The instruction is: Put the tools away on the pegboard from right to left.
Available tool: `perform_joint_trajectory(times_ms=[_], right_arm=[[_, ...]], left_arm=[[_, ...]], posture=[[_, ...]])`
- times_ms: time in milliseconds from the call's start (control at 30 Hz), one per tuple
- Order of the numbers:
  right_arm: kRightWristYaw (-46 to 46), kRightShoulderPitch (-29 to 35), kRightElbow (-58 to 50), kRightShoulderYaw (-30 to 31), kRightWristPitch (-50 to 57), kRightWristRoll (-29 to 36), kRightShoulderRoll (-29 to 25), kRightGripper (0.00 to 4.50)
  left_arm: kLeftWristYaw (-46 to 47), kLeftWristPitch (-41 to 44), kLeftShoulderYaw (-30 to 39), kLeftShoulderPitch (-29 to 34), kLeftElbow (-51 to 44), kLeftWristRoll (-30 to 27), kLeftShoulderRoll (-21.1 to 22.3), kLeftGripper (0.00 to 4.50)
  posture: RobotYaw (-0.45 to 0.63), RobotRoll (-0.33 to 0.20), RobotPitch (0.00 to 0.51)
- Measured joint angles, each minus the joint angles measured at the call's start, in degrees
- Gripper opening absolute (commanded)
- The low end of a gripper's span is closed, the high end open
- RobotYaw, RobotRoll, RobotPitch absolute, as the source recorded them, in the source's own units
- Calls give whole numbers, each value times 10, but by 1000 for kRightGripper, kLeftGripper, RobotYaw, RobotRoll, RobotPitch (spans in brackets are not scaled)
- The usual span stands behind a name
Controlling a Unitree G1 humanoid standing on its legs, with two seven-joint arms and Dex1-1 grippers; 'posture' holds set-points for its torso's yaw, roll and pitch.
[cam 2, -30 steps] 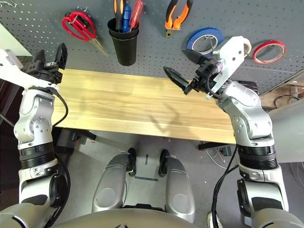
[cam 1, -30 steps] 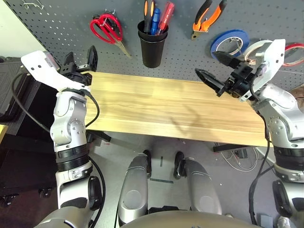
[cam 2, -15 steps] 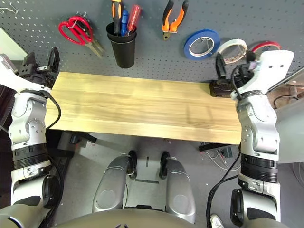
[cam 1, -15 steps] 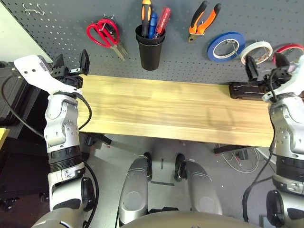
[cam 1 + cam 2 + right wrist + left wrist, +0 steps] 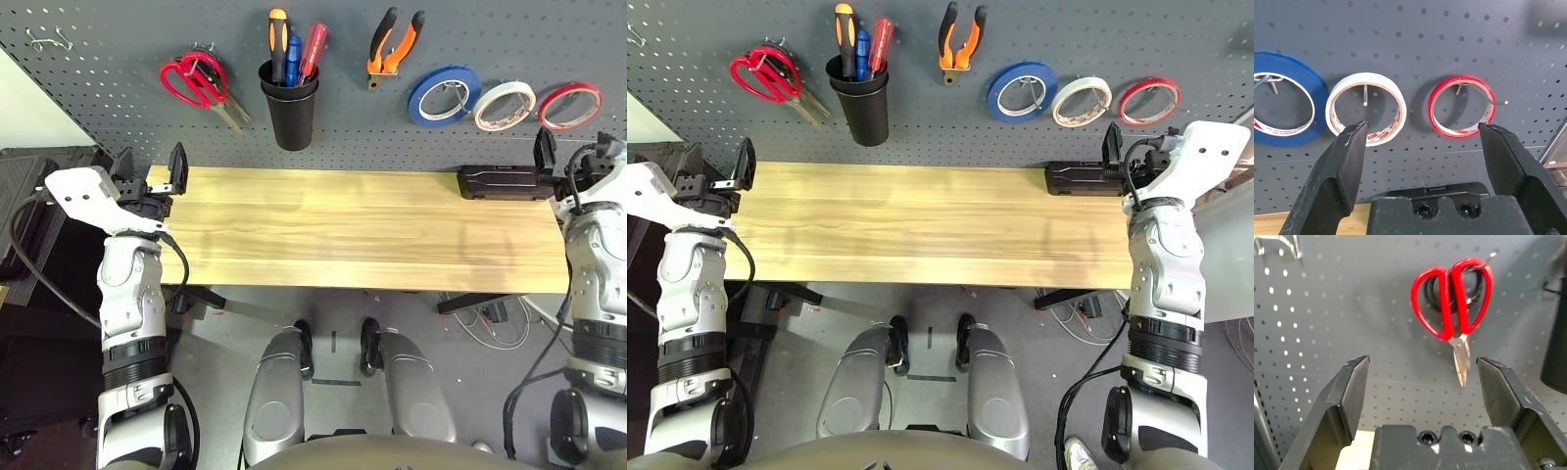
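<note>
Both claws are being kept spread and empty: the left gripper [image 5: 150, 168] at the worktop's [image 5: 362, 230] left edge, the right gripper [image 5: 1136, 147] at its right edge. The white tape roll [image 5: 505, 105], pliers [image 5: 394, 40], screwdriver [image 5: 278, 41] and red-handled scissors [image 5: 195, 78] are being carried on the pegboard [image 5: 118, 49].

Red-handled scissors [image 5: 1452, 296], white tape roll [image 5: 1366, 108], dark grey hole-dotted pegboard [image 5: 118, 39].

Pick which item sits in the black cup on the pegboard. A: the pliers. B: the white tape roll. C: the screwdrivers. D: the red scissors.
C: the screwdrivers stand in the black cup, while the pliers, red scissors and white tape roll hang on the pegboard.
</note>
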Motion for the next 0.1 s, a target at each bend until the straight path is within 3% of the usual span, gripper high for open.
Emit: perform_joint_trajectory(times_ms=[100], right_arm=[[1, -9, 17, 2, -10, -5, 0, 4500]], left_arm=[[-1, -9, 5, 1, 0, 0, 1, 4483]], posture=[[64, 0, 185]])
